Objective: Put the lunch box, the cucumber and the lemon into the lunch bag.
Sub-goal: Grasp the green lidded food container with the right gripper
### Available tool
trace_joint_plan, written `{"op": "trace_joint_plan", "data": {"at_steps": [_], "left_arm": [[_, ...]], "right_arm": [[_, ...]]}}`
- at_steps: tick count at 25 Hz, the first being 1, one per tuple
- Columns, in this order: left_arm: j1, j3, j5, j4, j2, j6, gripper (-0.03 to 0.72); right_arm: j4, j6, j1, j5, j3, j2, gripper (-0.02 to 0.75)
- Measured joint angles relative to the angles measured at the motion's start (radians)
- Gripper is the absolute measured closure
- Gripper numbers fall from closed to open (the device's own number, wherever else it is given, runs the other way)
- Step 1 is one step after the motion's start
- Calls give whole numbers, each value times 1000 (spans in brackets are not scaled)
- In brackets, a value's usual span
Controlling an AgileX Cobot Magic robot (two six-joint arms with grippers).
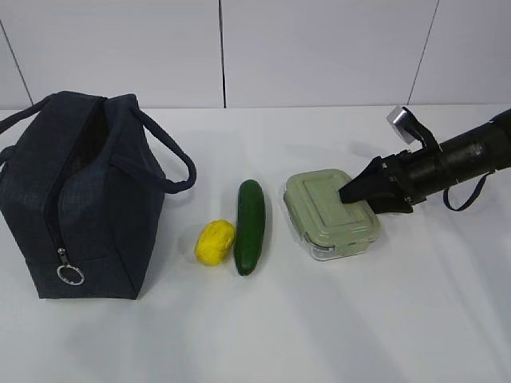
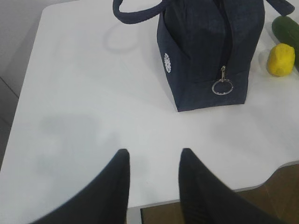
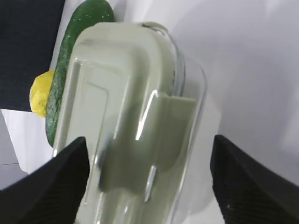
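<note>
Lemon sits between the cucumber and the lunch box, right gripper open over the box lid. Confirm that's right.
Not quite. The lemon sits between the lunch bag and the cucumber, not between the cucumber and the lunch box; the exterior view shows this. The rest holds: the right gripper is open over the box lid.

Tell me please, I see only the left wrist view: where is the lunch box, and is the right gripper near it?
Observer: The lunch box stands right of the cucumber, on the table.
Operator: And the right gripper?
Observer: The right gripper is open, its fingers straddling the box's lid.
Operator: Is the lunch bag open on top?
Observer: The lunch bag gapes open along its top.
</note>
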Motion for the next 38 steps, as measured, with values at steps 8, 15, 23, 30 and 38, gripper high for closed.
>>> {"op": "trace_joint_plan", "data": {"at_steps": [8,15,23,30,38], "left_arm": [[0,0,0,0,0,0,449],[0,0,0,0,0,0,449],[0,0,0,0,0,0,449],[0,0,0,0,0,0,449],[0,0,0,0,0,0,449]], "right_arm": [[33,6,15,29,-5,38,134],[40,6,26,35,-7,44,135],[40,6,27,37,-9,46,148],[28,10,27,51,-9,46,197],[23,20,27,75,-12,44,355]]}}
